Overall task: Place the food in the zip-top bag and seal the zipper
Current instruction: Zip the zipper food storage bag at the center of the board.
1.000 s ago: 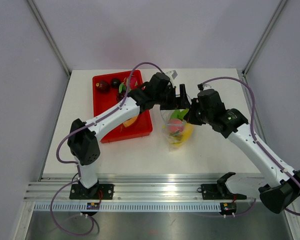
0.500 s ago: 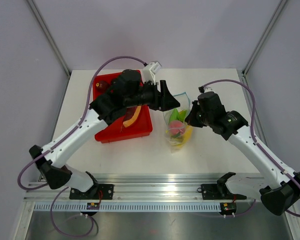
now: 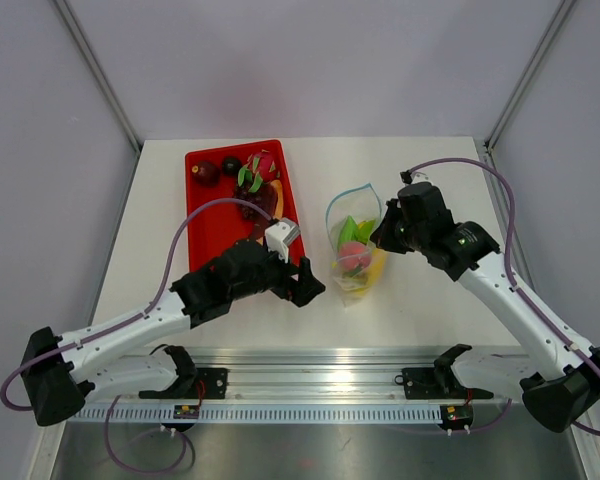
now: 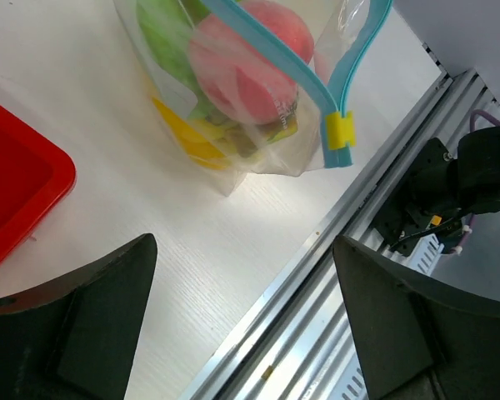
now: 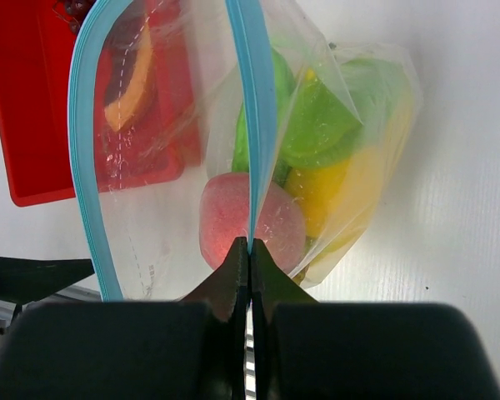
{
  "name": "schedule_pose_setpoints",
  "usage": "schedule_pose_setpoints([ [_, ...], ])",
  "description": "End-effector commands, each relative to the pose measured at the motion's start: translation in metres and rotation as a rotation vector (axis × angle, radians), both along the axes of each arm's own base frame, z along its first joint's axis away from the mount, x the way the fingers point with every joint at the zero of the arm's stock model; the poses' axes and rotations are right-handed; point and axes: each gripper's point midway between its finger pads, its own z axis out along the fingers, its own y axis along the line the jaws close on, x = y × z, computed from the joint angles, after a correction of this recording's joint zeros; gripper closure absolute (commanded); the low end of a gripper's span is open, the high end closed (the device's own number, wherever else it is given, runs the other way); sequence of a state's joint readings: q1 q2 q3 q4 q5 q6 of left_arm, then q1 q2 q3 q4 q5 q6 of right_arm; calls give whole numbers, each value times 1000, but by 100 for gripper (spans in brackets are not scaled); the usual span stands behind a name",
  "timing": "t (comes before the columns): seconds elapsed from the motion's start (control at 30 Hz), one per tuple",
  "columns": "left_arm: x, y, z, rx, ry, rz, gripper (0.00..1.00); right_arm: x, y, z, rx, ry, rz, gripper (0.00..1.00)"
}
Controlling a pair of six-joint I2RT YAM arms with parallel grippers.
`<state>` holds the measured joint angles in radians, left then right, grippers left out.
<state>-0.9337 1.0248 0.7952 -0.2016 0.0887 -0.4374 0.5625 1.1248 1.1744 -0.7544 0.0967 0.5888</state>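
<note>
The zip-top bag (image 3: 354, 245) stands on the table right of the tray, mouth open and facing away from the arms. Inside it are a pink-red fruit (image 5: 252, 218), green pieces (image 5: 317, 125) and a yellow fruit (image 5: 333, 179). My right gripper (image 3: 379, 237) is shut on the teal zipper (image 5: 250, 100) at the right side of the mouth; the right wrist view shows its tips (image 5: 250, 244) pinching the strip. My left gripper (image 3: 314, 286) is open and empty, well above the table left of the bag's base; it also shows in the left wrist view (image 4: 243, 250). A yellow slider (image 4: 340, 131) sits on the zipper.
The red tray (image 3: 208, 225) lies at the back left with dark red round fruits (image 3: 205, 172), a pink fruit with green leaves (image 3: 261, 165) and purple grapes (image 3: 261, 197). An orange papaya slice (image 5: 129, 83) shows through the bag. The metal rail (image 3: 310, 358) runs along the near edge.
My left arm has pulled back from the bag's mouth, passed over the tray and come down slightly beside the tray's front right corner, gripper empty. The right gripper keeps its hold on the zipper.
</note>
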Motion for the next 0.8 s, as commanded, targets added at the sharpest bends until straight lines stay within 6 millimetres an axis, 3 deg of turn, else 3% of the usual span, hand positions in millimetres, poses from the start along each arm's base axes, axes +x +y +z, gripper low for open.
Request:
schedule_pose_setpoints([
  [0.0,14,-17,39,-160,-189,19,11,2,0,23,24,-53,-10,99],
  [0.43,26,-57,36,-181,-274,38,25,1,-1,28,27,-61,-8,99],
  [0.7,29,-65,41,-221,-273,56,36,-1,-4,28,19,-61,-12,99],
  [0.77,32,-66,42,-218,-274,62,44,-1,-4,28,21,-58,-12,99],
])
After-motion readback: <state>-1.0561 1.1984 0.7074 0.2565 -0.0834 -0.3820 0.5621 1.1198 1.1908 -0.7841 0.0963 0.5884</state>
